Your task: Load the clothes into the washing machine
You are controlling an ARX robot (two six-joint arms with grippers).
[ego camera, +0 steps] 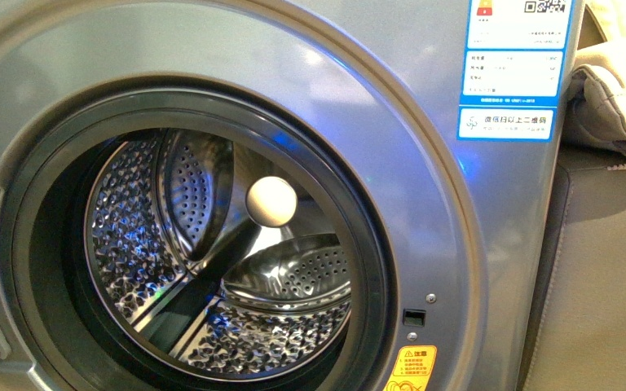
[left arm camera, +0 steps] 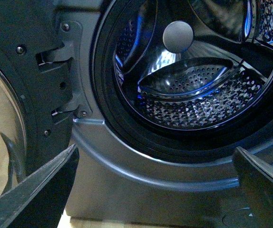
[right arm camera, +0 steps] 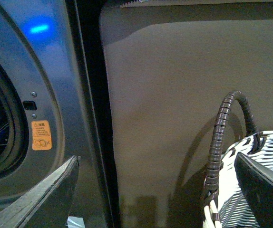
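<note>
The silver-grey washing machine (ego camera: 424, 163) fills the front view. Its door stands open and the perforated steel drum (ego camera: 212, 269) looks empty. It carries a blue-white energy label (ego camera: 512, 69) and a yellow warning sticker (ego camera: 412, 366). My left gripper (left arm camera: 155, 190) is open and empty, low in front of the porthole's dark rubber rim (left arm camera: 103, 109). My right gripper (right arm camera: 158, 190) is open and empty, between the washer's side (right arm camera: 55, 95) and a woven basket (right arm camera: 258, 175). The dark navy clothes are out of view. Neither arm shows in the front view.
The open door (left arm camera: 17, 95) hangs on its hinge beside my left gripper. The white-and-dark woven basket has a brown wrapped handle (right arm camera: 219, 142). A grey-brown panel (right arm camera: 174, 95) stands right of the washer. A beige folded cloth (ego camera: 615, 90) lies at the upper right.
</note>
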